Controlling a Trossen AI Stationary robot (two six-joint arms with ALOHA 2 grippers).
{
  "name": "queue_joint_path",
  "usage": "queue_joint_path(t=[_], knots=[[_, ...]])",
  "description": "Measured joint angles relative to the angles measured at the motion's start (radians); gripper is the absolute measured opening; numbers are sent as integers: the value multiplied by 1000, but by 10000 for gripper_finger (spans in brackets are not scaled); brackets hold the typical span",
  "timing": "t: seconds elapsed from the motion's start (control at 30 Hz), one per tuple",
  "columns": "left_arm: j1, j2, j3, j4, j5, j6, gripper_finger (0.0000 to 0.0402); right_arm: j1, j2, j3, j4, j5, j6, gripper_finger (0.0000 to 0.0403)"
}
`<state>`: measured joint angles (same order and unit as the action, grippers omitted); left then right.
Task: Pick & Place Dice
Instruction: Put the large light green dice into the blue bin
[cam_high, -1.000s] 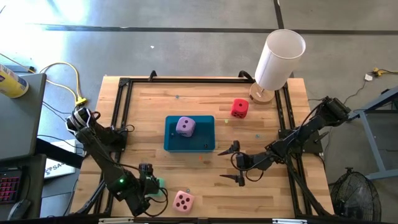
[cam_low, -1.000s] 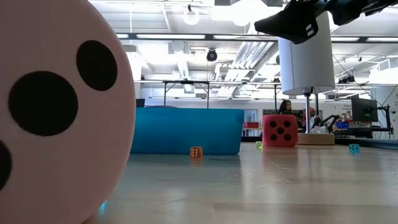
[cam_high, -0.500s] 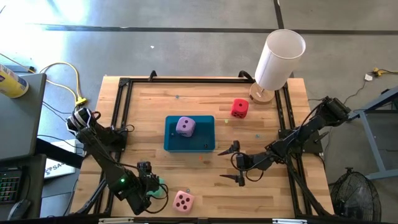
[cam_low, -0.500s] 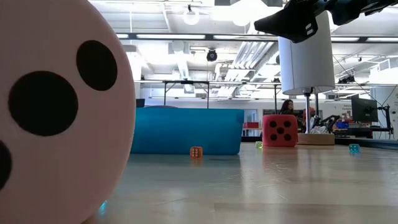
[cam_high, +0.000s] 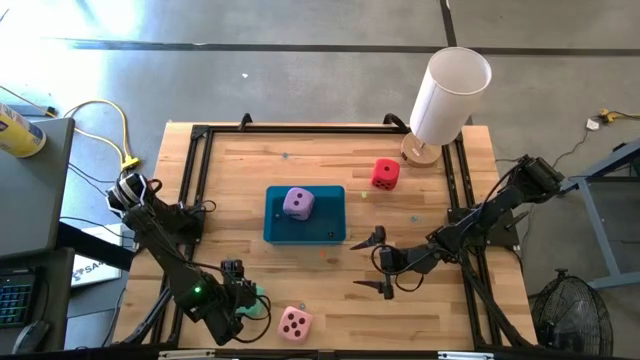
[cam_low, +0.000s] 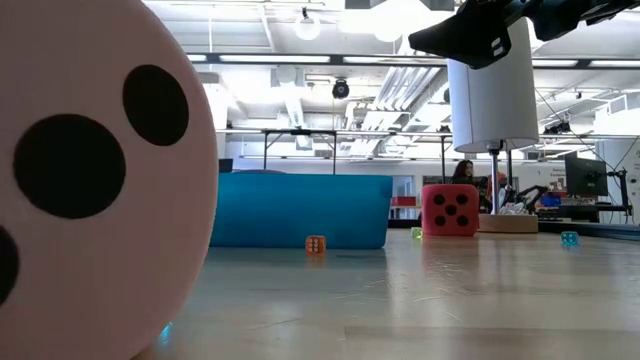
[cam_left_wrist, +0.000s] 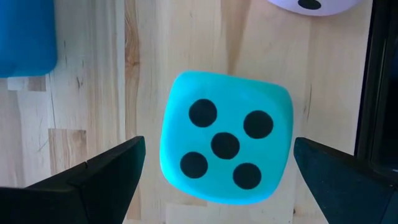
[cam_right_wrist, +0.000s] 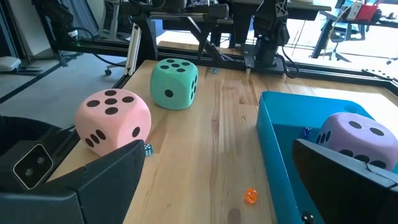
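The mint green die (cam_left_wrist: 227, 146) lies near the table's near-left corner with five dark pips up. My left gripper (cam_left_wrist: 219, 163) hangs over it, pointing down and open, one finger on each side with wood showing between. The high view shows only a mint sliver (cam_high: 260, 300) beside that gripper (cam_high: 246, 300). The pink die (cam_high: 294, 322) sits just right of it at the near edge. The lilac die (cam_high: 298, 203) rests in the teal tray (cam_high: 330, 232). The red die (cam_high: 385, 174) stands farther right. My right gripper (cam_high: 376, 265) is open above bare table, right of the tray.
A white cylinder (cam_high: 450, 90) on a wooden base stands at the far-right corner. A black frame (cam_high: 200, 180) borders the tabletop. A tiny orange die (cam_right_wrist: 250, 196) and other tiny dice lie near the tray. Bare wood lies between the tray and the near edge.
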<state>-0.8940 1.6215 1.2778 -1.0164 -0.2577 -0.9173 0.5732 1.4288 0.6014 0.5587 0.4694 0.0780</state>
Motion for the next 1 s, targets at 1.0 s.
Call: queue_joint_path(t=[1.0], knots=[[2,75,0,6,19,-5,400,0,0,0,-1,0,-4,398]])
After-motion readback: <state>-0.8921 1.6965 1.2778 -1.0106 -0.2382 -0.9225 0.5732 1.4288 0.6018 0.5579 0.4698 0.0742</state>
